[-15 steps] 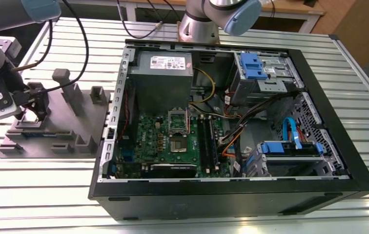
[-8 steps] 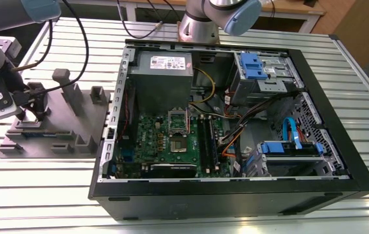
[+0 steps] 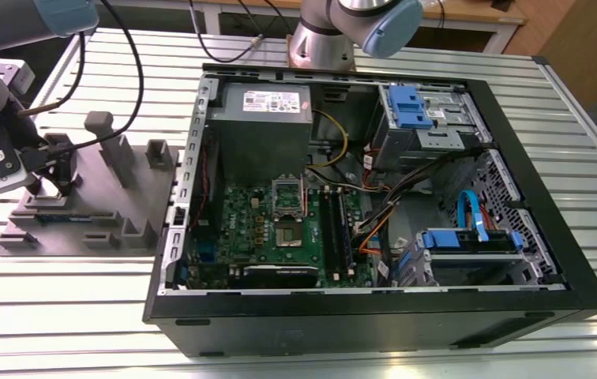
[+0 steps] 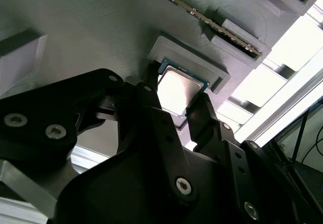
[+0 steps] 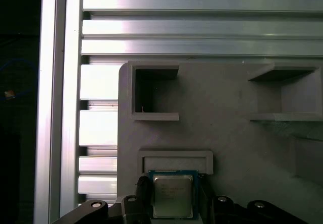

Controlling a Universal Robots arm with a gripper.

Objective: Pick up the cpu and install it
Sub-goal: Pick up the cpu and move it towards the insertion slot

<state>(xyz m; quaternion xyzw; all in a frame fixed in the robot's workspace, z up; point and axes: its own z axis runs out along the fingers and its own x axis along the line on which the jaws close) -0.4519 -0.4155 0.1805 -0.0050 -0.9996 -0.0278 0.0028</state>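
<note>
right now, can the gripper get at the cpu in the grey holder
Probably yes: the gripper is right at the cpu, which lies in its grey holder with nothing between them.

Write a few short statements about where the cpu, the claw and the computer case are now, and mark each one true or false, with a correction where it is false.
1. The cpu lies on the grey holder plate, outside the computer case. True.
2. The claw hangs inside the case, over the green motherboard. False: it is down at the holder plate, right at the cpu, to the exterior view's left of the case.
3. The case lies open, so the motherboard can be seen. True.
4. The cpu lies with its shiny metal top facing down. False: in both wrist views the metal top faces up.
</note>
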